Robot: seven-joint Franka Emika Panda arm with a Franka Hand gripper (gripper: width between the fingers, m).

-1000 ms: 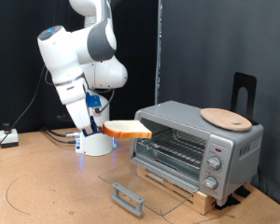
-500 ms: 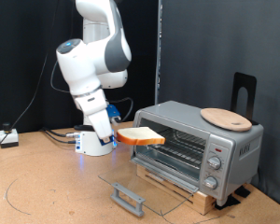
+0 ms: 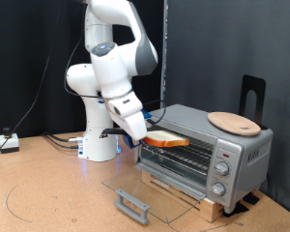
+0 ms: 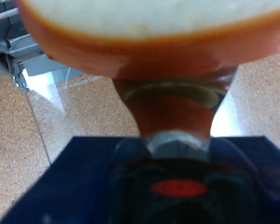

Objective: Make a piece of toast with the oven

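My gripper is shut on the black handle of a spatula that carries the piece of toast, a tan slice with an orange-brown crust, and holds it flat in the mouth of the oven. The oven is a silver-grey box with its glass door dropped open and knobs on its right panel. The toast's far edge is just over the wire rack. In the wrist view the toast fills the frame close up, carried on the spatula, with the table top and the oven's glass door behind it.
A round light wooden board lies on top of the oven. The oven stands on a wooden slatted base. A black stand rises behind it. Cables lie at the exterior view's left on the cork-coloured table.
The arm has swung toward the exterior view's right, carrying the toast from beside the robot base to the oven's open mouth.
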